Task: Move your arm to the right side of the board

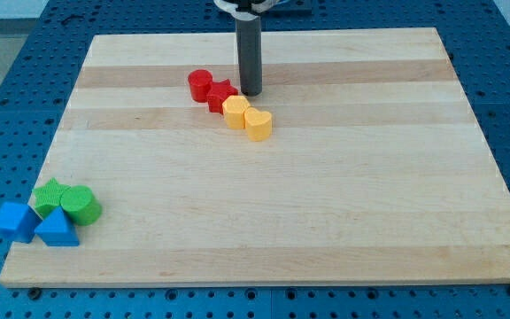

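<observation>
My tip (251, 92) rests on the wooden board (326, 195) near the view's top, a little left of the middle. It stands just right of the red star block (220, 96) and just above the yellow hexagon block (235, 112). A red cylinder (200, 84) lies left of the star. A yellow heart-shaped block (258, 125) lies right of and below the hexagon. The four form a slanted row.
At the board's bottom left corner sit a green star block (50, 195), a green cylinder (81, 205), a blue block (13, 220) and a blue triangle block (57, 229). A blue pegboard table (7, 53) surrounds the board.
</observation>
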